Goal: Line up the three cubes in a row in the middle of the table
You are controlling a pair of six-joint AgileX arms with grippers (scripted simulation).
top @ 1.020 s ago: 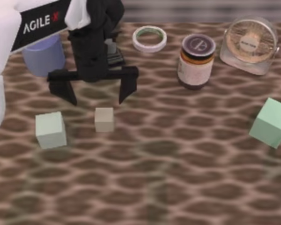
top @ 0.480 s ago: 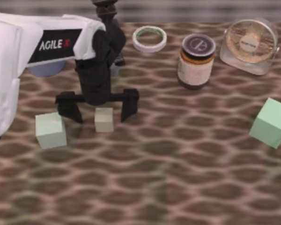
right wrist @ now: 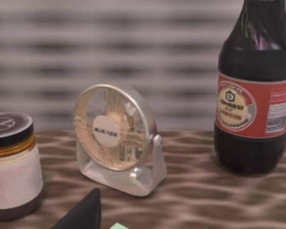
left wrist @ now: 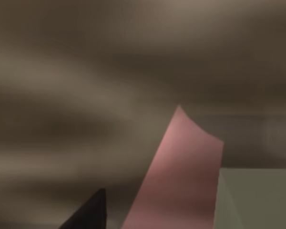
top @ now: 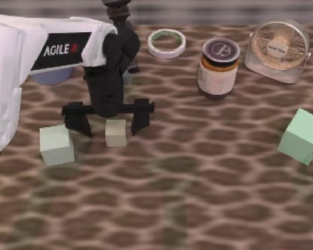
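My left gripper (top: 110, 130) is open and low over the table (top: 198, 198), one black finger on each side of the small beige-grey cube (top: 116, 132), apart from it. Close in the left wrist view, that cube (left wrist: 181, 181) looks pinkish, one dark fingertip (left wrist: 93, 212) beside it. The whitish pale-green cube (top: 56, 145) sits just left of the gripper, and its edge (left wrist: 257, 200) shows at the wrist. The largest mint-green cube (top: 302, 136) lies tilted at the far right. My right gripper is outside the top view; its one visible fingertip (right wrist: 83, 212) stands well off centre near a mint corner (right wrist: 118, 226).
Along the back stand a tape roll (top: 167, 42), a dark-lidded jar (top: 218, 67) and a small desk fan (top: 279, 49). A blue cup (top: 49, 77) is partly hidden behind my left arm. A dark sauce bottle (right wrist: 257, 95) stands beside the fan.
My left gripper came down and forward from behind the small beige-grey cube until its fingers straddled it, then drew its fingers slightly closer. The cubes have not moved.
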